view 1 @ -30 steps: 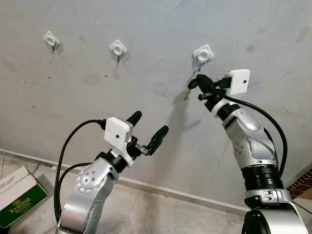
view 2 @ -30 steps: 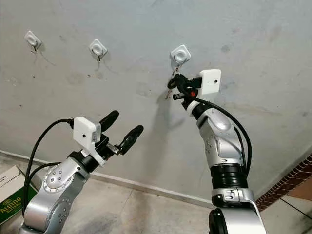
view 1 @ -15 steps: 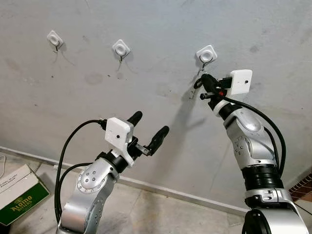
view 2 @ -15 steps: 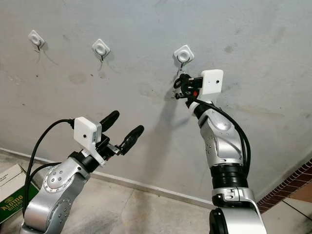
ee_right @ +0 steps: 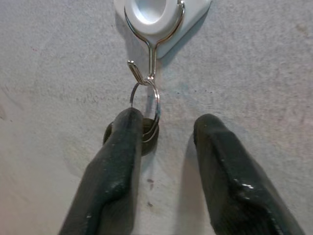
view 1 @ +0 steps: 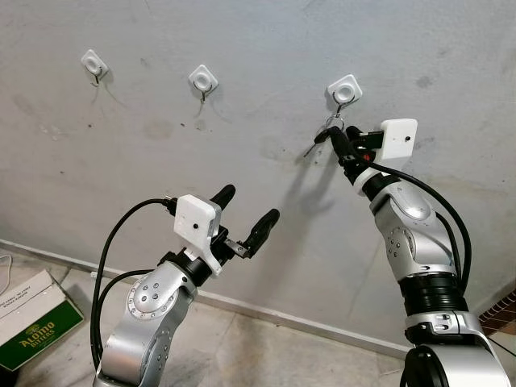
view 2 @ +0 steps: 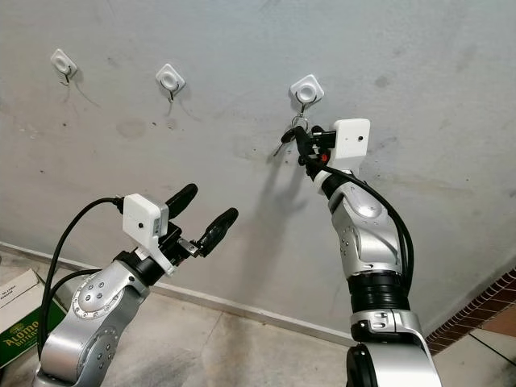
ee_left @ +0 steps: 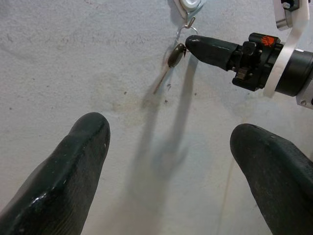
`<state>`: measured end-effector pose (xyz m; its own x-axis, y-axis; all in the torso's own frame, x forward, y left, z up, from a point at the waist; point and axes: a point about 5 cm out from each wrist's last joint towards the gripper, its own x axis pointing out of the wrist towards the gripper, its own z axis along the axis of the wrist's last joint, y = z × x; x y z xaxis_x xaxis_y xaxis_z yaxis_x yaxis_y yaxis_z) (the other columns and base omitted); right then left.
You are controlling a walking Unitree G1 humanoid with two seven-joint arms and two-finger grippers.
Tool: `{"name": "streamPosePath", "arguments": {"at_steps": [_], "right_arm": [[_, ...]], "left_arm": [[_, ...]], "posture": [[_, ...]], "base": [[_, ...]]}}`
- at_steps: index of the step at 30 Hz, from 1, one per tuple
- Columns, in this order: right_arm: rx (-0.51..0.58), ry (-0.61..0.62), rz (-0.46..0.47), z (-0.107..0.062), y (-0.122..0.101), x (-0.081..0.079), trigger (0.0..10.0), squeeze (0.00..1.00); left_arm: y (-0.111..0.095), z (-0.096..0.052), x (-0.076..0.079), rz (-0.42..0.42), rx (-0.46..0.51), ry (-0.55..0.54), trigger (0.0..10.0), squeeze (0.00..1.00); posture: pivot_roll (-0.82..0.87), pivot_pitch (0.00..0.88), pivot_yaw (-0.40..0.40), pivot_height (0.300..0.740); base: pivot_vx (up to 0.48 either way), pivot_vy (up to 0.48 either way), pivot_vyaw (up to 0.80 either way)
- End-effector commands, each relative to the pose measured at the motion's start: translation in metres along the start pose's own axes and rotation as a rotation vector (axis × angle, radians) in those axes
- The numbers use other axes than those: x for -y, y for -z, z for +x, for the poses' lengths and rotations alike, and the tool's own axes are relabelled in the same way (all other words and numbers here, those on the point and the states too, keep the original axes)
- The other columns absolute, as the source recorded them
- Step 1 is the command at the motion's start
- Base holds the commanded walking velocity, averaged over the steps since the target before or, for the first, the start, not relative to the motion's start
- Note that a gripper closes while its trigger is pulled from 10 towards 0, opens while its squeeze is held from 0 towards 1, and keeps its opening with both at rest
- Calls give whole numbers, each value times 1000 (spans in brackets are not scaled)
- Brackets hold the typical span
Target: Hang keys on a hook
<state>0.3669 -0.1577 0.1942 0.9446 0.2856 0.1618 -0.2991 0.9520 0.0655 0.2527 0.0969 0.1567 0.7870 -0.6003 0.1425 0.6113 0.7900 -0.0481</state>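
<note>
A key [view 1: 317,143] with a dark head hangs by its metal ring [ee_right: 145,105] from the wire hook [ee_right: 149,61] of the rightmost white wall plate [view 1: 345,89]. My right gripper [view 1: 339,142] is raised to the wall just below that hook, open. In the right wrist view the ring lies against one of its fingers [ee_right: 119,161], and the key's head [ee_right: 147,139] is half hidden behind it. My left gripper [view 1: 248,205] is held open lower down and to the left, apart from the wall; its wrist view looks up at the key [ee_left: 174,55].
Two more white hooks [view 1: 94,62] [view 1: 202,79] sit on the grey wall to the left, both bare. A green and white box [view 1: 32,318] lies on the floor at the lower left. Brickwork [view 1: 504,310] shows at the lower right.
My right gripper has barely moved at the rightmost hook; the key's ring hangs on the wire and the fingers stand apart. The left arm has not moved.
</note>
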Motion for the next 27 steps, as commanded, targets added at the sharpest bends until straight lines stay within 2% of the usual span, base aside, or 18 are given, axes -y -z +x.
{"name": "streamPosePath", "arguments": {"at_steps": [1,8,27], "right_arm": [[-7,-3,-38,0,1,-1,10000,1000],[8,-19,-103,-1,0,-5,10000,1000],[39,-27,-172,-4,-6,-7,10000,1000]], "left_arm": [[0,1,-1,16,-2,2,10000,0],[0,1,-1,17,-3,2,10000,0],[0,1,0,16,-3,0,10000,0]], "posture": [[29,0,21,740],[29,1,20,740],[27,3,21,740]], "base": [[0,0,0],[0,0,0],[0,0,0]]}}
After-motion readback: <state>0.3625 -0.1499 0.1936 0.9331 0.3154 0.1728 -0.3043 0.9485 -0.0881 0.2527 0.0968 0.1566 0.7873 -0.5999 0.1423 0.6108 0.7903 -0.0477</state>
